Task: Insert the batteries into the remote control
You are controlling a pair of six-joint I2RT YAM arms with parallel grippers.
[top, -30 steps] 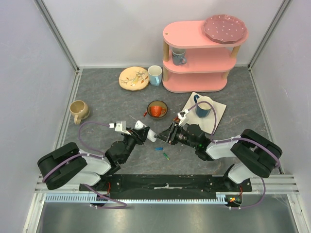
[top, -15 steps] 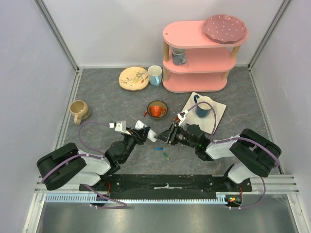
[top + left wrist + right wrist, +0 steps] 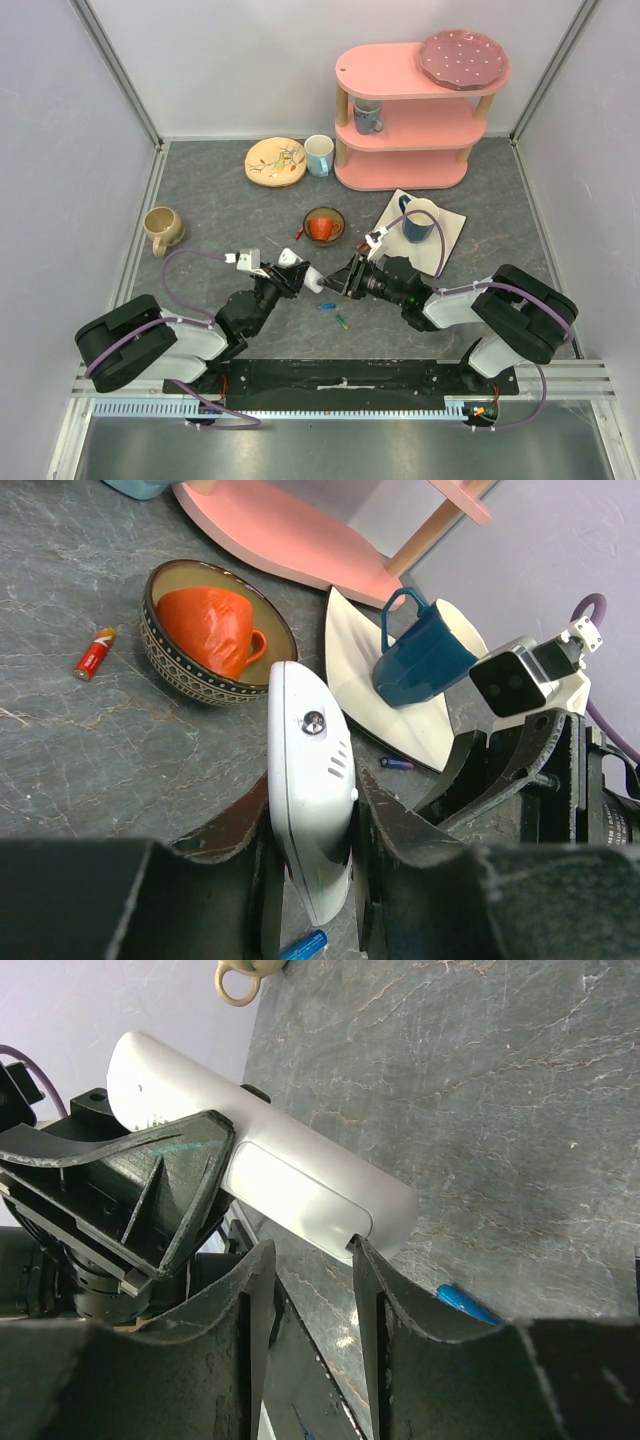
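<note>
Showing remote control (image 3: 305, 740) at frame centre clamped in left gripper (image 3: 312, 792), right gripper (image 3: 310, 1250) parted at its free end, batteries (image 3: 327, 306) loose on bench (image 3: 220, 200) just below, with risk of prying force twisting it from the clamp.

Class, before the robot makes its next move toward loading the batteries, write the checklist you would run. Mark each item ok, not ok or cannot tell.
1. Remote control firmly held: ok. The left gripper is shut on its sides.
2. Right gripper free: ok. It is open with nothing in it, tips at the remote's end.
3. Battery compartment exposed: not ok. The cover panel looks closed.
4. Batteries nearby: ok. A blue battery and a green battery lie on the table close to both grippers.
5. Polarity marks readable: cannot tell.
</note>
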